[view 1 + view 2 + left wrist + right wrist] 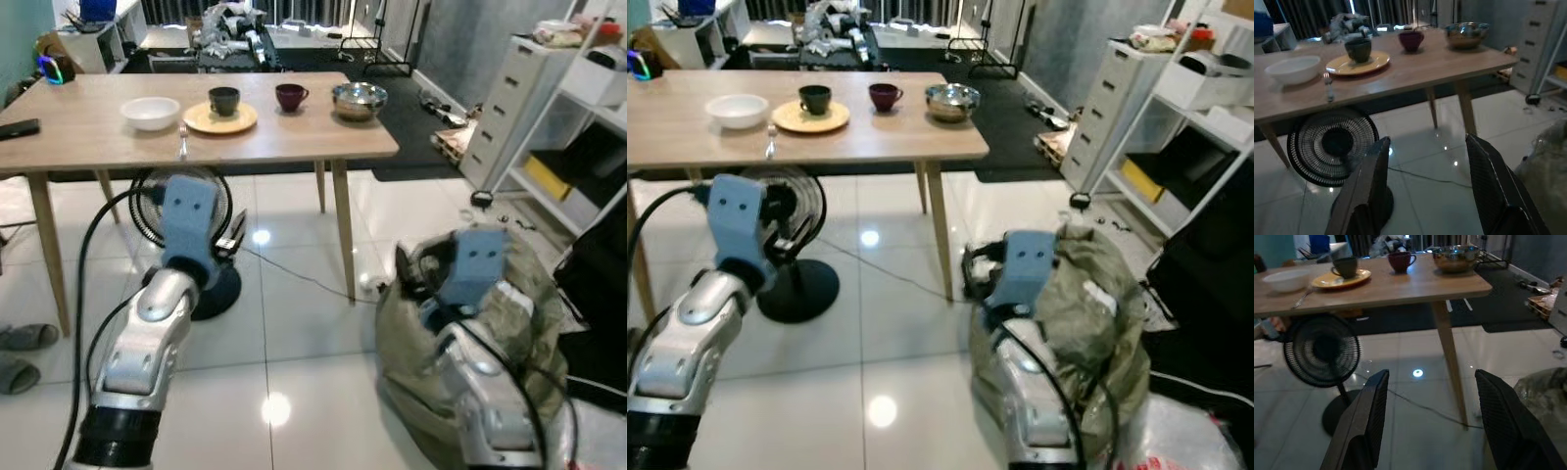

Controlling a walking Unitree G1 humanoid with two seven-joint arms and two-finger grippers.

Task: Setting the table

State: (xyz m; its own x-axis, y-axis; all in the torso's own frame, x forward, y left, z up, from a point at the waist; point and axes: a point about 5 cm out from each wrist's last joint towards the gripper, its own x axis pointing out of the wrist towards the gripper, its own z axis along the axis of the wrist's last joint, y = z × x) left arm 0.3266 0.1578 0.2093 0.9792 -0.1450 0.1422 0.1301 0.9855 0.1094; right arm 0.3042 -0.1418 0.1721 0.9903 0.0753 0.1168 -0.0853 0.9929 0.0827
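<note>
Fork at table near edge; fan (pixel 181 211) and bag (pixel 490 323) crowd floor.

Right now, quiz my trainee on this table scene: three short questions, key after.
1. True or false: the dark cup stands on the yellow plate.
2. What lies on the table between the white bowl and the plate? A) fork B) knife C) spoon
3. Fill in: the left gripper and the right gripper are both ____.

Key: 1 true; 2 A, the fork; 3 open.
</note>
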